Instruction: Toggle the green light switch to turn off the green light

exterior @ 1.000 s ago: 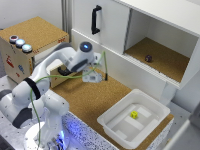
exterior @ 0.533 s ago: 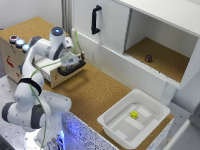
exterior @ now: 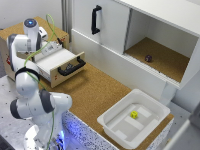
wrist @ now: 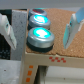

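With jaws wide, the gripper (wrist: 41, 31) should centre a finger above the nearest button (wrist: 41, 38) before pressing.

A: Any writing, labels, brand names or numbers you can read in either view?

B: None. In the exterior view the robot arm (exterior: 30, 75), the white cabinet (exterior: 115, 30) and the white tray (exterior: 120, 127) all show plain surfaces with no lettering.

A: And in the wrist view?

B: The wooden box (wrist: 42, 62) under the round buttons (wrist: 41, 36) carries a few small red and orange marks along its front edge, but they are too small and blurred to read as letters or digits. The button caps themselves bear no sign.
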Robot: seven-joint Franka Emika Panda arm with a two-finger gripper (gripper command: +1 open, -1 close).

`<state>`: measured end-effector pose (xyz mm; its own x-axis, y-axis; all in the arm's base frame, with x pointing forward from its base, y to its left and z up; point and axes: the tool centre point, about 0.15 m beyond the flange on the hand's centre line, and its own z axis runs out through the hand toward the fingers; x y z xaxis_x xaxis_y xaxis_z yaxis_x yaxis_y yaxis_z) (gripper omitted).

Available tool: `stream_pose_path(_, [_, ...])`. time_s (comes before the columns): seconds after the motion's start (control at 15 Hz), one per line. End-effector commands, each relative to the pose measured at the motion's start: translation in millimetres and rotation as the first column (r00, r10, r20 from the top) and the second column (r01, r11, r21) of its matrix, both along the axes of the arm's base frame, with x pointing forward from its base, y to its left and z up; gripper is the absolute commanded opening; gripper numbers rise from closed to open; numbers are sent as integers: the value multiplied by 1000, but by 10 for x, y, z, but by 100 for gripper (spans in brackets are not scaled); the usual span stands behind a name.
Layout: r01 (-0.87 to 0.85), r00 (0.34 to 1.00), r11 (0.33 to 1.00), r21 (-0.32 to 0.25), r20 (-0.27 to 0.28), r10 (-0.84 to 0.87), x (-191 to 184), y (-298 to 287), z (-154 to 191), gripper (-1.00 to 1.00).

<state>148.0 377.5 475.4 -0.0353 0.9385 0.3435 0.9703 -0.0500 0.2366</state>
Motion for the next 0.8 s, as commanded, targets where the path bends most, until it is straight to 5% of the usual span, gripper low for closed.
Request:
stream_pose_path(0.0, [9,999,957,-291,-43,-22,272,648,120,-100])
stream_pose_path(0.73, [-1,998,942,-337,-54,-18,-31,749,77,-100])
